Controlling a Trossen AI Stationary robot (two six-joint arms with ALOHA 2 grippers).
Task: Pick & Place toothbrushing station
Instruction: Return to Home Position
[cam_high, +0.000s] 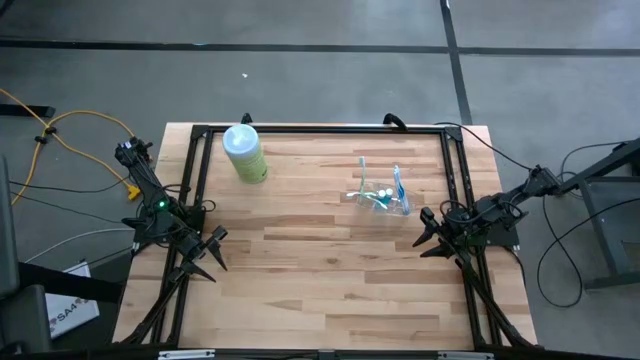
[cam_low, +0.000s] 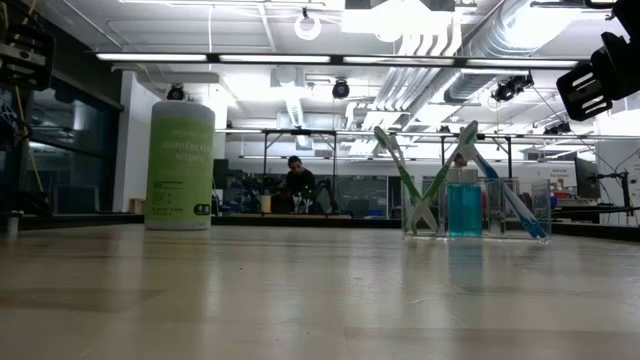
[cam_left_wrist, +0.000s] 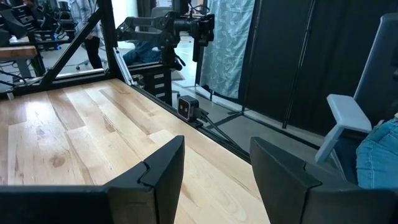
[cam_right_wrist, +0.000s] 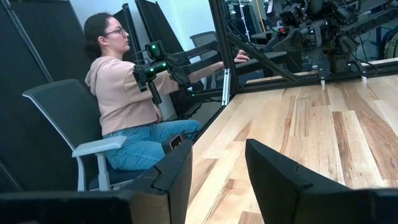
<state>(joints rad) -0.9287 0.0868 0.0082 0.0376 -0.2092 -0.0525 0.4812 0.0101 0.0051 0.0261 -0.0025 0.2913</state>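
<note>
The toothbrushing station (cam_high: 384, 196), a small clear plastic holder (cam_low: 462, 208) with toothbrushes leaning in it and a blue piece inside, stands by its base on the wooden table (cam_high: 330, 280), right of the middle. My left gripper (cam_high: 207, 250) waits open at the table's left edge, far from the station. My right gripper (cam_high: 428, 236) waits open at the right edge, a short way to the near side of the station. In the wrist views, nothing lies between the fingers of the left gripper (cam_left_wrist: 217, 149) or the right gripper (cam_right_wrist: 217, 149).
A pale-green bottle with a white cap (cam_high: 245, 153) stands at the far left of the table (cam_low: 181, 165). A black frame (cam_high: 320, 128) runs round the table. A person (cam_right_wrist: 124, 87) sits on a chair beyond the near edge.
</note>
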